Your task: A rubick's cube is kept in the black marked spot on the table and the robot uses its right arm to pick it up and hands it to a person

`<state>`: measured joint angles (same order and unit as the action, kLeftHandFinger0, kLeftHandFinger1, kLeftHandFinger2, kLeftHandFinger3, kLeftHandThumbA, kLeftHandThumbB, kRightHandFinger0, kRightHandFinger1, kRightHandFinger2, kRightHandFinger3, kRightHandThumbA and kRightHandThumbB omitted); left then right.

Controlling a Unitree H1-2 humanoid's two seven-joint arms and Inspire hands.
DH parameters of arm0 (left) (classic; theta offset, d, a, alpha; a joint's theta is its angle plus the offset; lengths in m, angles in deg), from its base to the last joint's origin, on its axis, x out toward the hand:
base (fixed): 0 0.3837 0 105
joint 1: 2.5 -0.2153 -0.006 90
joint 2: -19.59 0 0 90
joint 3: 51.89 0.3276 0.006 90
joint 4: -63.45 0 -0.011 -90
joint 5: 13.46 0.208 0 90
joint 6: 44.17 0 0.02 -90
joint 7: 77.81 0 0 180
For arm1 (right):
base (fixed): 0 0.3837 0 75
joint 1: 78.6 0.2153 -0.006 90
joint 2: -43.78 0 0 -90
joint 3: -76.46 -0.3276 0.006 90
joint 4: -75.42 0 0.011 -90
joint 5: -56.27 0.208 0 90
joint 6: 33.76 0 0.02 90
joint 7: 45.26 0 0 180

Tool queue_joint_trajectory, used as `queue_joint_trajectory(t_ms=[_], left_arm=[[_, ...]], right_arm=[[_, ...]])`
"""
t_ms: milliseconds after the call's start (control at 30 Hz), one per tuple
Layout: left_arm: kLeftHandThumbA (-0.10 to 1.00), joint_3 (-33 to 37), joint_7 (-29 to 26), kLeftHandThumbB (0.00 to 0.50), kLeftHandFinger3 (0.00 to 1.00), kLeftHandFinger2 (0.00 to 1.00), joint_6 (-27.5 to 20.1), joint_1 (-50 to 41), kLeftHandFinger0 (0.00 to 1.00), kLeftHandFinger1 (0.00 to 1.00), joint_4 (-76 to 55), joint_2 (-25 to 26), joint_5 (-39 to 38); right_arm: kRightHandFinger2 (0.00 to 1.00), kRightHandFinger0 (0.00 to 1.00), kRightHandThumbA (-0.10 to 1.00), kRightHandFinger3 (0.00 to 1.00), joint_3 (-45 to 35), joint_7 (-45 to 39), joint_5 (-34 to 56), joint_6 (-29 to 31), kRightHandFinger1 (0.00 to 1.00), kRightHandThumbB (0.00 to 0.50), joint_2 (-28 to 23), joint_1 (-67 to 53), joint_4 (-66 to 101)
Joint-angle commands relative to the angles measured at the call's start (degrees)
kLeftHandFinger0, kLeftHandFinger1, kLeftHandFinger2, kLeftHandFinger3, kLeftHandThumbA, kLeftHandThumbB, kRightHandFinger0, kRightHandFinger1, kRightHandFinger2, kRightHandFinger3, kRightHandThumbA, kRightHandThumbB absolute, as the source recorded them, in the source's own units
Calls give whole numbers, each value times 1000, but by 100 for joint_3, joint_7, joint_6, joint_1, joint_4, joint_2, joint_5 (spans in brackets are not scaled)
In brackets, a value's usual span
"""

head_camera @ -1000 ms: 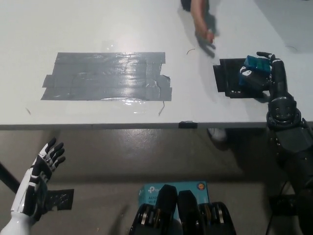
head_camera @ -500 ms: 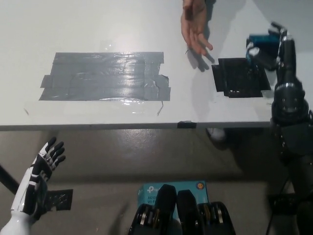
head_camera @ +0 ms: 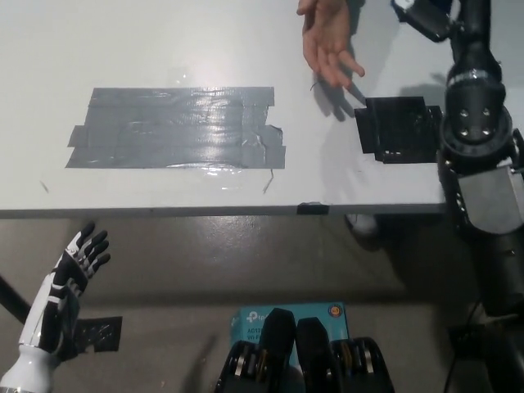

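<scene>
Cube (head_camera: pixel 417 15) gripped in raised right hand (head_camera: pixel 434 12), handover step, next needing reach left toward person's open hand (head_camera: pixel 327 45).

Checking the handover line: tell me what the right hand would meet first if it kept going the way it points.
Nothing, as far as shown: the right hand points up and out of the picture. The person's hand lies beside it, not ahead.

On the table (head_camera: pixel 164 41), the big taped patch (head_camera: pixel 176 127) lies left of the marked spot (head_camera: pixel 401 129). A person's hand (head_camera: pixel 327 41) reaches in behind, between them. The left robot hand (head_camera: pixel 70 286) hangs below the table's near edge.
</scene>
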<state>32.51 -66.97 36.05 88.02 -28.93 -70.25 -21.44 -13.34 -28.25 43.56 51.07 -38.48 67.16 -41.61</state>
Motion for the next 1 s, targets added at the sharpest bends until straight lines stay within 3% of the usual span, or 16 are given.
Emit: queue_joint_trajectory(t_ms=[0,433,633,733,833,900,933,967], left_arm=[[992,-12,88,157,1000,1000,-67,79,1000,1000,-146,159,-10],[985,72,94,153,1000,1000,57,21,1000,1000,-261,133,53],[952,85,116,146,1000,1000,18,-51,1000,1000,-253,120,-25],[922,89,119,164,1000,1000,48,-90,1000,1000,-266,130,-24],[908,94,121,182,1000,1000,101,-116,1000,1000,-304,133,-37],[904,102,131,184,1000,1000,118,-100,1000,1000,-310,141,-42],[903,106,131,184,1000,1000,124,-93,1000,1000,-311,139,-40],[901,114,133,184,1000,1000,138,-81,1000,1000,-312,136,-42]], right_arm=[[856,0,-100,926,177,-23,-201,18,417,171,95,733,-194],[861,18,-100,895,670,464,-410,1150,473,179,315,1884,-3497],[864,16,-100,888,765,550,-402,1258,482,189,419,2064,-4164],[808,0,-100,868,803,602,-393,1305,408,189,477,2025,-4413],[833,28,-100,885,817,597,-362,1312,430,197,493,2004,-4541],[746,38,-100,863,828,553,-350,1303,387,232,482,2005,-4570],[681,24,-100,802,834,535,-353,1277,350,240,476,2007,-4559],[960,228,99,1000,853,364,-346,1190,609,291,455,2013,-4506]])
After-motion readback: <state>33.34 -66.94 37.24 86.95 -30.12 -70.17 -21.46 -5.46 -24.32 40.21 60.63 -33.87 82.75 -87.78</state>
